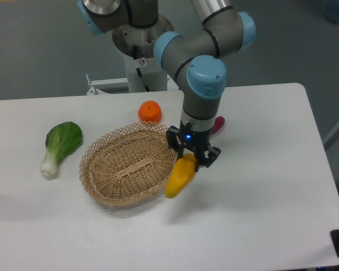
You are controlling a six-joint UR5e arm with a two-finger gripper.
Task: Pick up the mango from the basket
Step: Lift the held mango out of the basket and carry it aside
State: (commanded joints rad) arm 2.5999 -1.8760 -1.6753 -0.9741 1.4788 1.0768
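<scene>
We judge the mango to be already lifted and being carried. Our black two-finger gripper is clamped on the upper end of the elongated, smooth yellow-orange mango, one finger on each side of the fruit. The mango hangs tilted, its lower tapered end pointing down and to the left, just at the right-hand edge of the oval tan woven wicker basket. Whether the fruit's tip touches the lattice rim we cannot tell from this single view.

What the next move calls for, as we read it, is a sideways carry that keeps the clamp firm, since the hold is near one end and the long free part could swing or slip (a smooth skin gives the fingers little to bite on). We would also want the lower tip to come away from the rim without snagging the openwork.

The basket itself holds nothing that we can see; its woven floor shows bare.

Around it on the white table lie a round orange fruit just behind the basket, a green leafy bok choy with a pale stalk to the left, and a dark red-purple item mostly hidden behind the arm.
</scene>
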